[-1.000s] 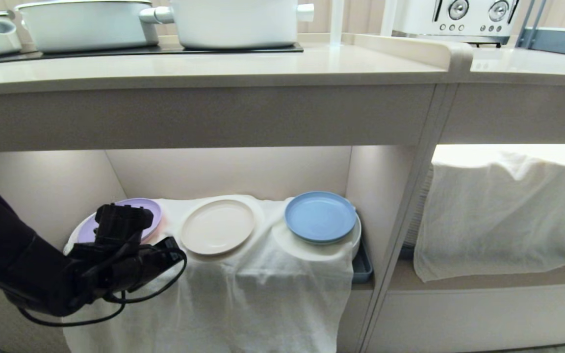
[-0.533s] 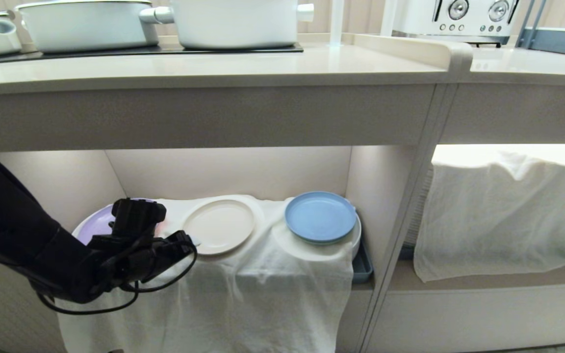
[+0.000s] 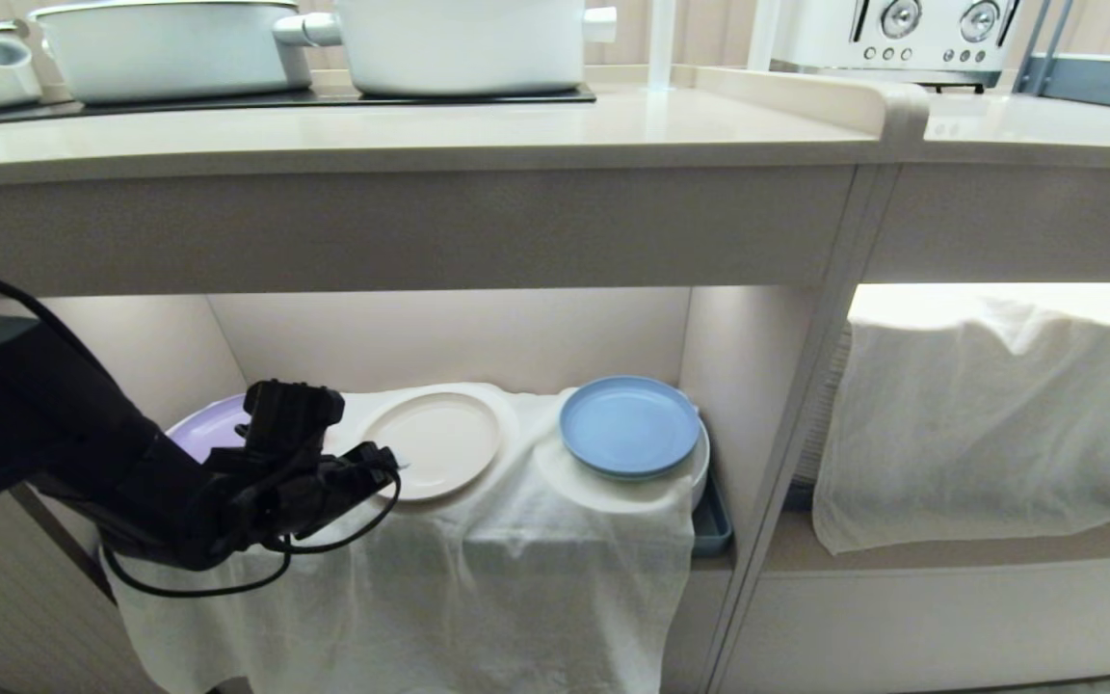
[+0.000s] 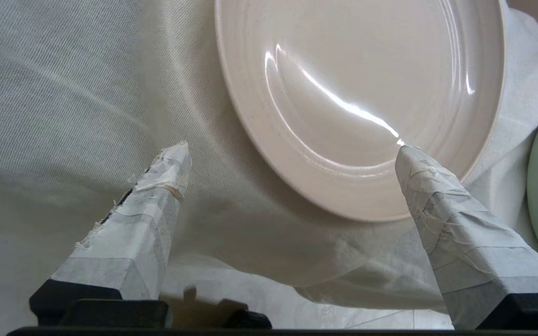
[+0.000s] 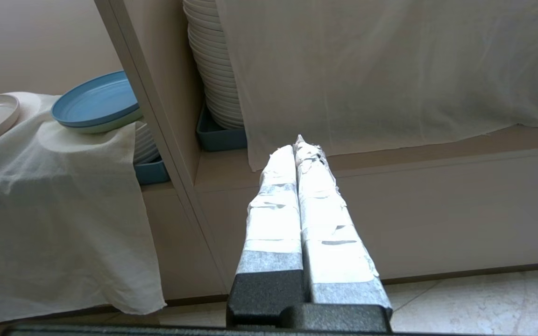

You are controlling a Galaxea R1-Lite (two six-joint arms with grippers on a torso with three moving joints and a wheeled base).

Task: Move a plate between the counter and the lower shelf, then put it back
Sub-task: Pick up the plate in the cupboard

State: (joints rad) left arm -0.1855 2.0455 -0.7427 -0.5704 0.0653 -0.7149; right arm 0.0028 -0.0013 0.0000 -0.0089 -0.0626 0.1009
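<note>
One cream plate (image 3: 430,445) lies flat on the white cloth (image 3: 478,578) in the lower shelf (image 3: 449,337), middle of three. Lilac plate (image 3: 198,439) to its left, partly hidden by the arm; blue plate (image 3: 629,425) to its right, on a pale plate over a draped mound. Plates apart from one another.

Left claw (image 3: 389,465) at the cream plate's near-left rim. Wrist view: taped fingers (image 4: 154,210) spread wide, nothing between them but cloth and rim. One fingertip over bare cloth beside the plate, the other over the plate's rim; contact cannot be told. Left claw (image 4: 292,154) open, holding nothing.

Right claw (image 5: 300,144) not in head view. Its own camera shows taped fingers pressed together, empty, hanging low before the right-hand compartment, where a stack of white plates (image 5: 213,60) stands in a blue tray (image 5: 217,135) behind a hanging cloth (image 5: 390,70).

Desk (image 3: 401,135) above the shelf carries white pots (image 3: 459,43) on a black hob (image 3: 276,96). Toaster (image 3: 902,34) with dials further right, past the raised ridge (image 3: 892,106). No readable writing or brand on anything.
</note>
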